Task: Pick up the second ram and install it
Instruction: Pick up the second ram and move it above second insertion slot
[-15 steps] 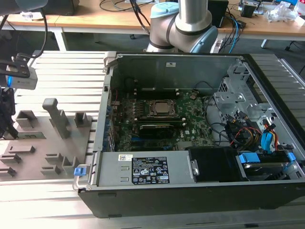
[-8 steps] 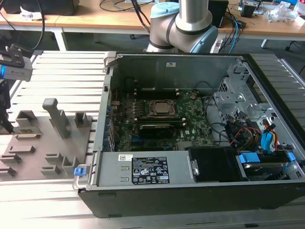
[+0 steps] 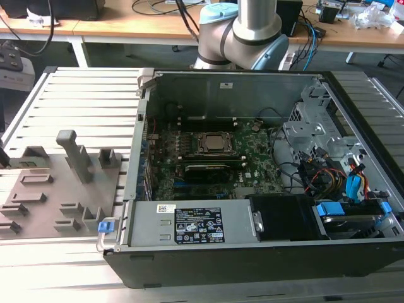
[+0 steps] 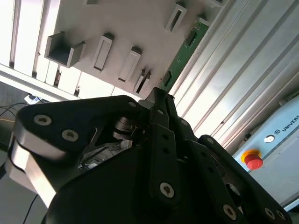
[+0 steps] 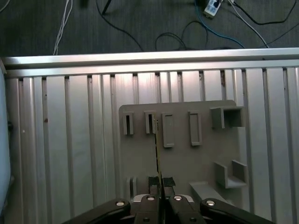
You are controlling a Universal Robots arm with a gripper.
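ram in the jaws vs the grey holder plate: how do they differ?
The second ram is a thin green stick; the holder plate is broad and grey. The ram is clamped in the gripper's jaws; the plate lies flat on the slatted table. Both are flat boards.

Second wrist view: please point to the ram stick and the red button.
ram stick (image 4: 181, 57), second wrist view, middle of green board.
red button (image 4: 252, 161), second wrist view, red cap.

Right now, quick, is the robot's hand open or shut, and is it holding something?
The hand is shut, holding the second ram, a thin green stick.
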